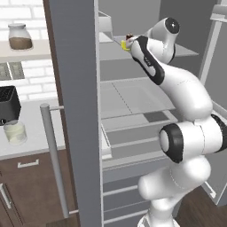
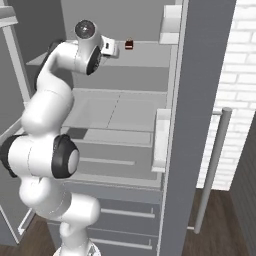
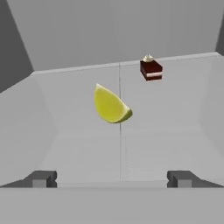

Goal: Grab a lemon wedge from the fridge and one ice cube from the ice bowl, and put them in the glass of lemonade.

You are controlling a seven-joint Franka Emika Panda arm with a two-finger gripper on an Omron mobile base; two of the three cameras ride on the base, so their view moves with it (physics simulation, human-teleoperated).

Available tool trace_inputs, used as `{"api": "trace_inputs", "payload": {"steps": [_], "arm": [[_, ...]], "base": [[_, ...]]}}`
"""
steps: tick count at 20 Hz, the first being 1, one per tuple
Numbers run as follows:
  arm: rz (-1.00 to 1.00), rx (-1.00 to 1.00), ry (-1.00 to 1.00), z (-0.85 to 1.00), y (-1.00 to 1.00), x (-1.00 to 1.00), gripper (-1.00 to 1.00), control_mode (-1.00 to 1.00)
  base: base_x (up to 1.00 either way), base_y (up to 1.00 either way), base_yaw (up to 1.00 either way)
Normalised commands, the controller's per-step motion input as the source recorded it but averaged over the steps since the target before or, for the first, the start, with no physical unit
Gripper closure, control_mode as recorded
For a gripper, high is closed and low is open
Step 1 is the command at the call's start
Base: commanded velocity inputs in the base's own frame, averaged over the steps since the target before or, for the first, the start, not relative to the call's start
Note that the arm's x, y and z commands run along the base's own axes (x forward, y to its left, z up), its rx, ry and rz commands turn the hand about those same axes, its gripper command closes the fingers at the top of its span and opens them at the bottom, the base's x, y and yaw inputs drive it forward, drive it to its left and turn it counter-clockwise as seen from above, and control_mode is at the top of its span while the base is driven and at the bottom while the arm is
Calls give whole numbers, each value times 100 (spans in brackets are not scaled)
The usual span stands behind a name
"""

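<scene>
At the far left of the left base view we noted a lidded jar (image 1: pixel 20 37) of brown contents on a wall shelf, a black toaster (image 1: pixel 9 105) on the counter (image 1: pixel 33 128) below it, and the glass of lemonade (image 1: pixel 15 132) just in front of the toaster. Next came the fridge's open door (image 1: pixel 77 111) with its silver bar handle (image 1: pixel 53 159), which screened the counter from the interior. Inside the fridge (image 2: pixel 125 115), the arm reached to the top shelf (image 3: pixel 87 140). There the lemon wedge (image 3: pixel 110 105) lay near the middle of the shelf floor, apart from the walls. To its right and farther back, close to the rear wall, stood a small dark red-brown block (image 3: pixel 151 69) with a pale band and a white top. The gripper (image 3: pixel 112 179) was spread fully wide and held nothing; its fingertips (image 3: pixel 41 178) stood short of the wedge, with bare shelf between. The second door (image 2: pixel 197 125) stood open at the right.
</scene>
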Motion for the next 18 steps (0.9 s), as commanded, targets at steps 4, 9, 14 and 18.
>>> {"api": "trace_inputs", "payload": {"steps": [4, 9, 14, 18], "arm": [[4, 0, 0, -6, 1, 44, -100, -100], [4, 0, 1, -2, 0, 41, -100, -100], [3, 0, 1, -5, 0, 43, -100, -100], [2, 0, 1, -8, 0, 46, -100, -100]], "base": [[0, 0, 0], [0, 0, 0], [0, 0, 0], [0, 0, 0]]}}
